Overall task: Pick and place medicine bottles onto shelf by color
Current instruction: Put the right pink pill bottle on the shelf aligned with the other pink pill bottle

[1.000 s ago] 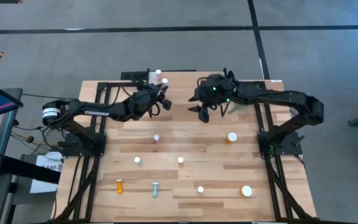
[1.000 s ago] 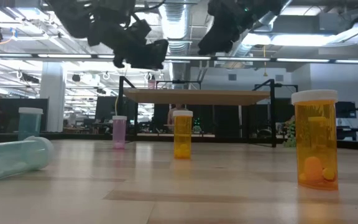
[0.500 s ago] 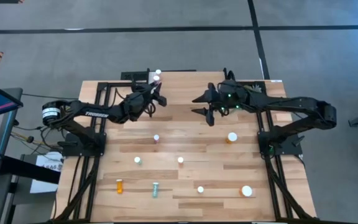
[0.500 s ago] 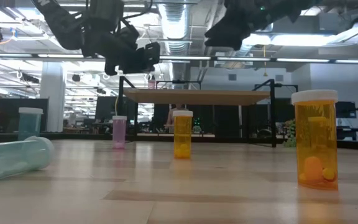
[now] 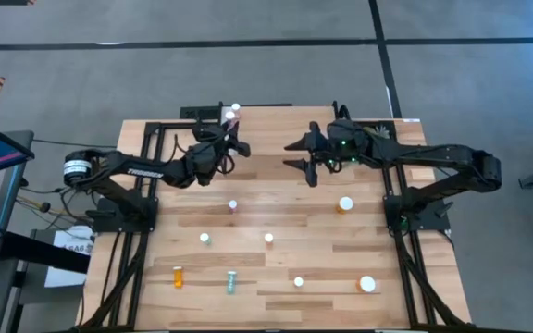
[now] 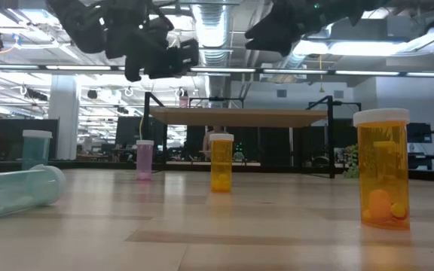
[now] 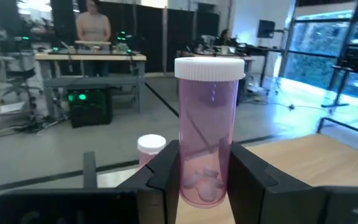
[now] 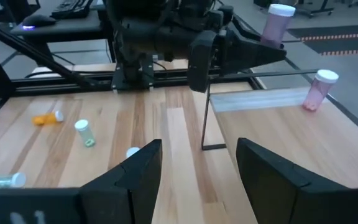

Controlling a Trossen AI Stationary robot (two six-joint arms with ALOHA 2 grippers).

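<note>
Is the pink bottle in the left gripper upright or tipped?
Upright. In the left wrist view the pink bottle stands vertical, white cap on top, clamped between the left gripper's fingers, pills lying at its bottom.

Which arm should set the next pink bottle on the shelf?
Left. Its claw already grips a pink bottle at the shelf, near another pink one; the right claw is open, empty.

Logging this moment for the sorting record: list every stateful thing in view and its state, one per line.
Left gripper: shut on a pink white-capped medicine bottle, held upright.
Right gripper: open, empty.
Pink bottle on the light-wood shelf: standing.
Teal-green bottle near the front edge: lying down.
Small orange bottle beside it: lying down.
Wide orange bottle: upright, capped.
</note>
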